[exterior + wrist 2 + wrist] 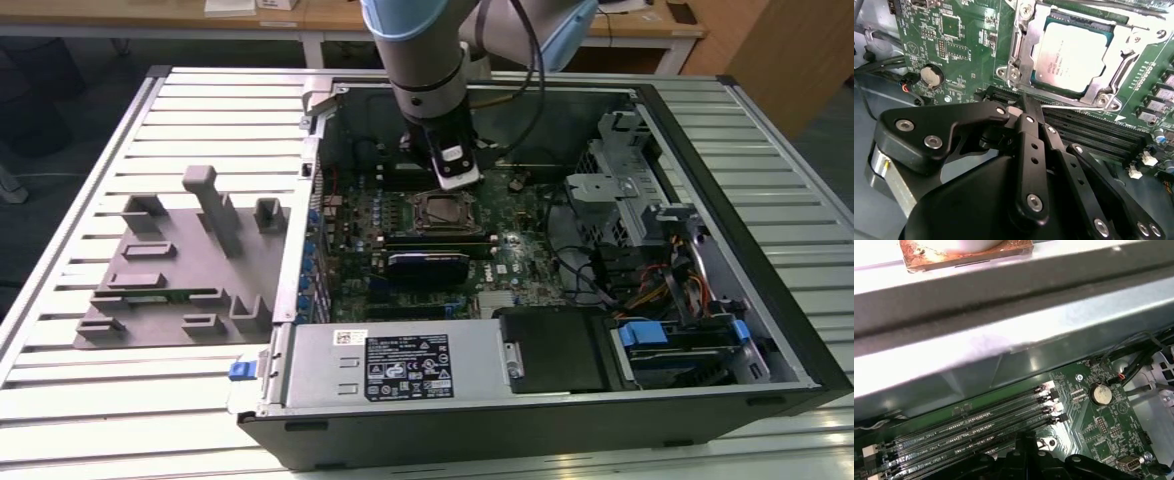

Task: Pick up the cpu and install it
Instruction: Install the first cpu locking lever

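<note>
The cpu, a flat square chip with a silvery top, lies inside the metal-framed socket on the green motherboard. In the exterior view that socket sits mid-board inside the open computer case. My gripper hangs just beside the socket, over the black memory slots, a short way off the cpu. Its black fingers are pressed together with nothing between them. From the exterior view the gripper stands just above and behind the socket.
The case wall rises close behind the gripper. A coin battery sits on the board and cables lie beside it. A power supply and drive bays fill the case front. A grey fixture stands at the exterior view's left.
</note>
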{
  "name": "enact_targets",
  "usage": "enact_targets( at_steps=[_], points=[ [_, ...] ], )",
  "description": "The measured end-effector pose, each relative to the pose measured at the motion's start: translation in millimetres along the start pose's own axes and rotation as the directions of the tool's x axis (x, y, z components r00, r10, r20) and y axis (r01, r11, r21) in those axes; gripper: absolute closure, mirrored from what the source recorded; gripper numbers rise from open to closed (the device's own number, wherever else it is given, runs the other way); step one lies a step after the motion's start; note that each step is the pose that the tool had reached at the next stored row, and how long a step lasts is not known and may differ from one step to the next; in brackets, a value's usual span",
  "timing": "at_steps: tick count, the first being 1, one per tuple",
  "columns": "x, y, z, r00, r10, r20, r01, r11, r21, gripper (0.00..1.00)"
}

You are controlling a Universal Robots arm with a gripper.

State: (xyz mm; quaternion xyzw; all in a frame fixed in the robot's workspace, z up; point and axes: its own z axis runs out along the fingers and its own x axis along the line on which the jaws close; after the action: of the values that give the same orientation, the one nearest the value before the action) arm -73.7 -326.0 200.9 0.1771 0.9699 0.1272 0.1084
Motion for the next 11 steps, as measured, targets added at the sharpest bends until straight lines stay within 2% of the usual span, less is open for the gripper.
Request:
enact_targets(
  at_steps=[11],
  points=[
    [5.9,1.8,0.3,1.0,0.0,-0.0002,0.0,1.0,-0.0009,0.89]
  ],
)
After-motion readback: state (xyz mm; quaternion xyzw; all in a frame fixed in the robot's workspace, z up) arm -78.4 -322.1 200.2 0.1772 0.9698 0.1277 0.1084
